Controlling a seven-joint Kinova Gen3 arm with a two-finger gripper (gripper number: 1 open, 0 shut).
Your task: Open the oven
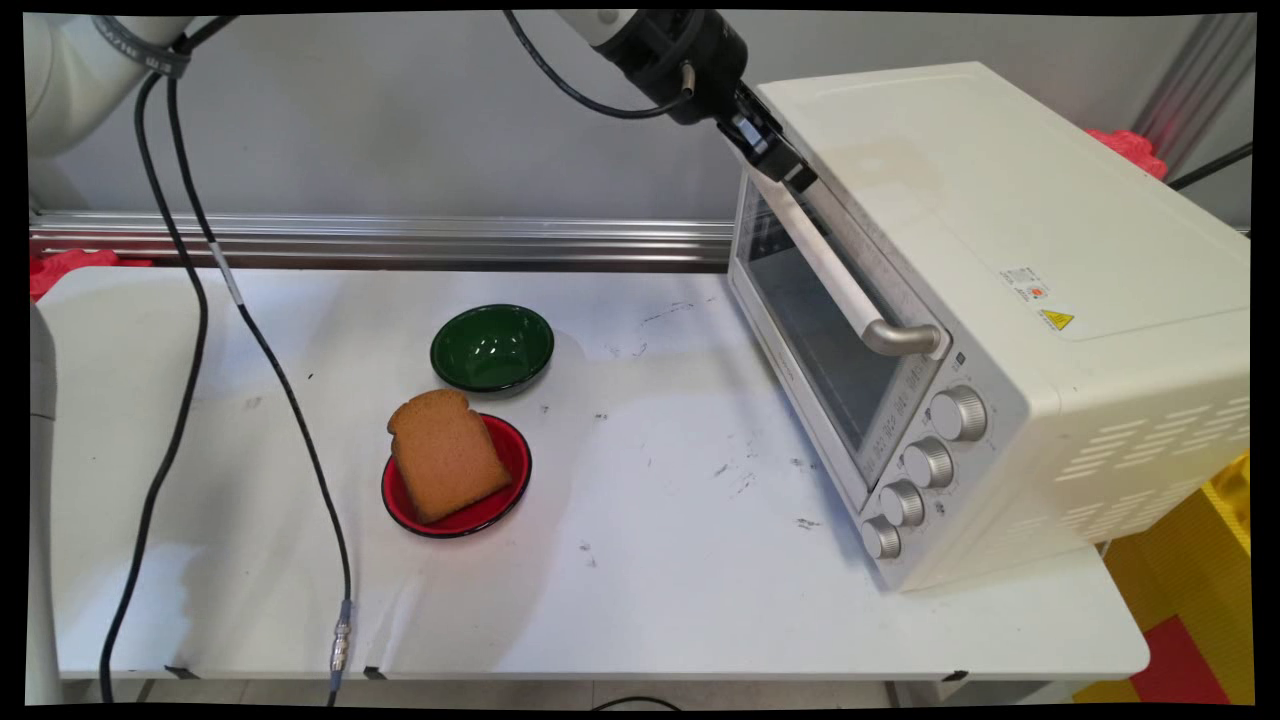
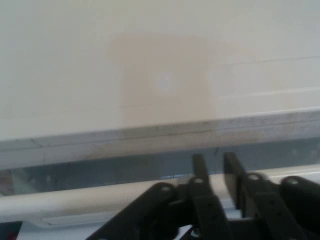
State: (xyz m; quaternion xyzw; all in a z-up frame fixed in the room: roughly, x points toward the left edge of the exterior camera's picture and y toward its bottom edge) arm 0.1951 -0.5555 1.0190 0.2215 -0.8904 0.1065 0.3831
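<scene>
Grey wall and a ribbed aluminium rail are running behind the white table [image 1: 650, 600] I am working over. On its right side a large cream toaster oven [image 1: 1000, 250] with a glass door is sitting at an angle, its door shut, four silver knobs [image 1: 925, 465] lined down the front corner nearest my camera. My black two-finger gripper [image 1: 775, 150] is reaching in from the top of the main view and sitting at the far end of the oven's long cream door handle [image 1: 850, 290], right at the top front edge of the oven.

Through the hand view I am looking along the gripper [image 2: 215, 170] at the oven's cream top and the pale handle bar [image 2: 75, 202] crossing below it. The two fingers [image 2: 200, 167] are standing close together, only a narrow gap between them, and I am seeing them against the bar; whether they are pinching the handle or merely touching it I cannot tell.

Well apart from the gripper, near the middle of the table, a round dark green bowl [image 1: 492, 348] is lying, and just in front of it a round red plate [image 1: 458, 478] is carrying a brown slice of toast [image 1: 445, 455] that is leaning across it. Black cables [image 1: 190, 330] are hanging down on the left.
</scene>
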